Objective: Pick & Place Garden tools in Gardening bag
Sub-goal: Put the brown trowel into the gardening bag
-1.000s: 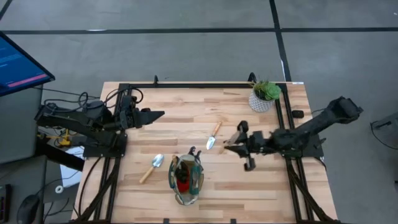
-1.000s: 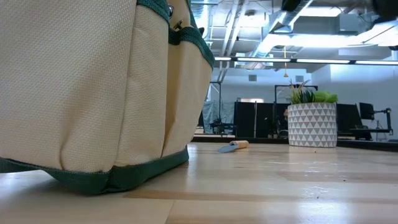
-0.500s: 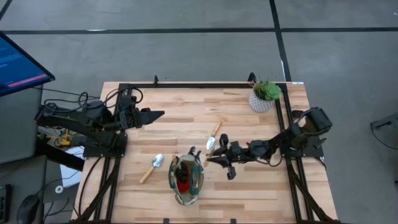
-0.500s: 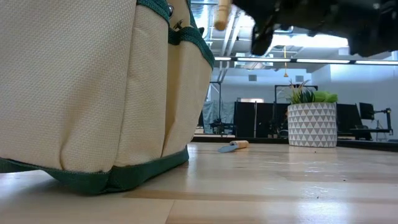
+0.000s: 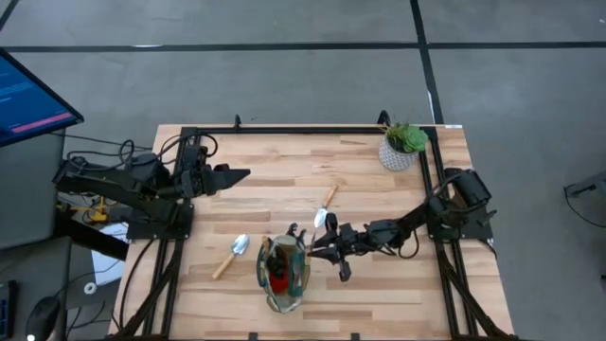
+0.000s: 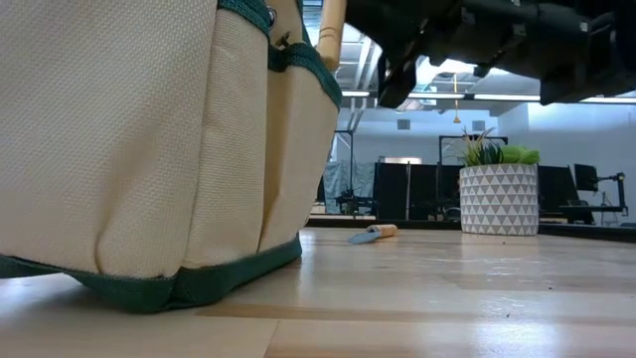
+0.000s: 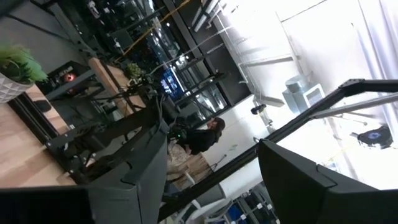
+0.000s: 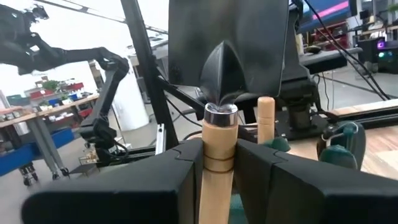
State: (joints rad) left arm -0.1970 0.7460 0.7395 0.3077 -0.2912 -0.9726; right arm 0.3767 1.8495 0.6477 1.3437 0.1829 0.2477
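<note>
The gardening bag (image 5: 284, 275), beige with green trim, stands near the table's front edge; in the low view the bag (image 6: 149, 149) fills the left. It holds a wooden handle (image 8: 266, 118) and green shears (image 8: 339, 140). My right gripper (image 5: 317, 248) hovers at the bag's right end, shut on a trowel (image 8: 227, 74). Two trowels lie flat on the table: one (image 5: 327, 204) behind the bag, one (image 5: 230, 254) left of it. My left gripper (image 5: 241, 174) is raised at the table's left, open and with nothing in it. My right gripper pinches the trowel's wooden handle (image 8: 219, 163) between its two fingers, just below the metal collar. The fingers come level from the table's right, across the handle. The trowel stands upright, blade up, clear of the table. Its handle (image 6: 330, 25) hangs at the bag's rim; touching or not, I cannot tell.
A green plant in a white patterned pot (image 5: 400, 150) stands at the far right corner. A black frame runs along the table's left, far and right edges. Bare wood lies right of the bag.
My right gripper has gone down and toward the table's left, up to the bag's right end, rolling a little, with the trowel still in its hold. The trowel's handle has come into the low view and sunk to the bag's rim.
</note>
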